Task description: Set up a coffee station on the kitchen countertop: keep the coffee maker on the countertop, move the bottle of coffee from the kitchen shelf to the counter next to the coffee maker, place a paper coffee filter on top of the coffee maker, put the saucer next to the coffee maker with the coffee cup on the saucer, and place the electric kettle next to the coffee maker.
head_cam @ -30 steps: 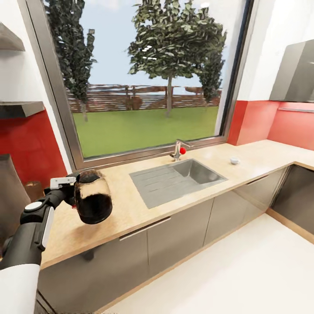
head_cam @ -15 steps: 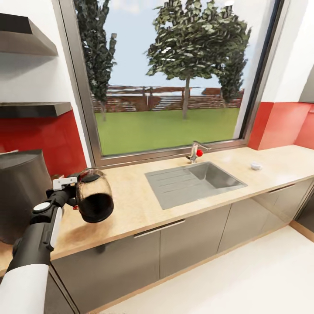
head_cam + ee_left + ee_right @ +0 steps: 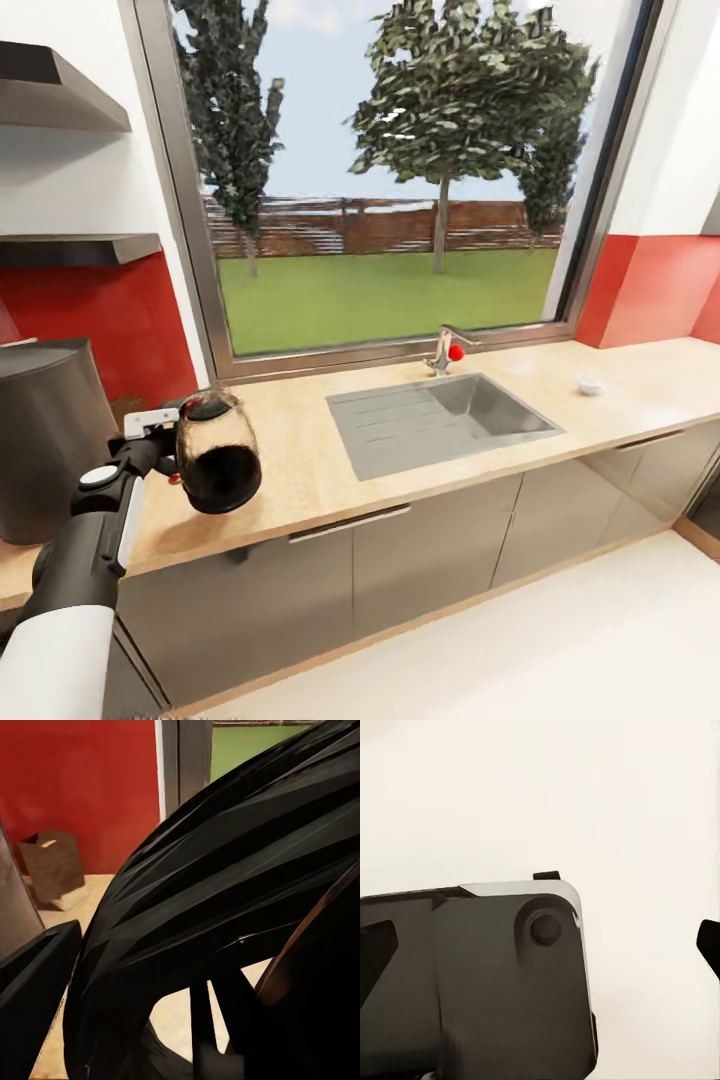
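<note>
My left gripper (image 3: 168,443) is shut on the handle of the electric kettle (image 3: 218,455), a rounded glass body with a dark lid. It hangs tilted just above the front part of the kitchen countertop (image 3: 300,470). The kettle's black handle and base (image 3: 225,907) loom close in the left wrist view. To its left, the tall dark coffee maker (image 3: 45,440) stands on the countertop. The thin black kitchen shelf (image 3: 80,248) hangs on the wall above it. A tiny white cup-like thing (image 3: 590,384) sits far right on the counter. My right gripper (image 3: 540,952) hangs open, its fingertips (image 3: 709,945) wide apart.
An inset grey sink (image 3: 440,420) with a red-knobbed tap (image 3: 447,352) lies mid-counter under the big window. A small brown box (image 3: 52,862) stands by the red wall behind the coffee maker. A thicker dark slab (image 3: 50,90) hangs higher. Pale floor (image 3: 560,640) spreads to the right.
The whole view has swung slightly left, bringing the coffee maker and both wall slabs further into sight. The kettle stays held in my left gripper at the same spot relative to the arm.
</note>
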Motion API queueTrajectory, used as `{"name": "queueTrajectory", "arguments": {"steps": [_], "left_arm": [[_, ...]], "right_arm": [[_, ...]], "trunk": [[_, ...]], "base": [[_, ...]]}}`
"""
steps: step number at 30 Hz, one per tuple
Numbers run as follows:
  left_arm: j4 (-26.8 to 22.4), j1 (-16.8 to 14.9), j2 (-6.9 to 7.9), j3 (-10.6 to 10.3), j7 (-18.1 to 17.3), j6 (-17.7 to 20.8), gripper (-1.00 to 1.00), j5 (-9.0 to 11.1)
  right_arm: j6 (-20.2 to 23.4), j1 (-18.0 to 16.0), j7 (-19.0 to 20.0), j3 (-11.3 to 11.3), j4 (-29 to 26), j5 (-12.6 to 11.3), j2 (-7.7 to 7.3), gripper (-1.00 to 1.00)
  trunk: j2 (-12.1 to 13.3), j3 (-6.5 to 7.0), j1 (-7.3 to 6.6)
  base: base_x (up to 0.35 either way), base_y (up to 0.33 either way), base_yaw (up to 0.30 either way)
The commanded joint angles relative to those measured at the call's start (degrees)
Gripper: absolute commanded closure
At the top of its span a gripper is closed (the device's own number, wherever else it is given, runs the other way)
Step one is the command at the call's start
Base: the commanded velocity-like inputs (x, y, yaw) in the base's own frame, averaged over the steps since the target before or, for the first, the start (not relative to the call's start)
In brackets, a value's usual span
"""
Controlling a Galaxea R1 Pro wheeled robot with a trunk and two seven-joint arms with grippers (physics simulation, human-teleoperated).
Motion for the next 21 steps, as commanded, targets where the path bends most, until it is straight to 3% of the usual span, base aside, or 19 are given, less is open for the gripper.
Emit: {"name": "queueTrajectory", "arguments": {"steps": [1,10,21], "left_arm": [[-0.1,-0.1,-0.02,0.0,-0.2,0.3,1.00,-0.6],[0.0,0.1,-0.10,0.0,4.9,0.3,1.00,-0.1],[1.8,0.1,-0.06,0.2,5.1,0.3,1.00,-0.1]], "right_arm": [[-0.2,0.0,0.1,-0.3,0.0,-0.2,0.04,-1.00],[-0.2,0.0,0.1,-0.3,0.0,-0.2,0.03,-1.00],[-0.2,0.0,0.1,-0.3,0.0,-0.2,0.04,-1.00]], "trunk": [[-0.2,-0.13,0.04],[-0.2,-0.13,0.04],[-0.2,-0.13,0.04]], "base": [[0.048,-0.271,0.277],[0.085,-0.237,0.277],[0.202,-0.210,0.266]]}}
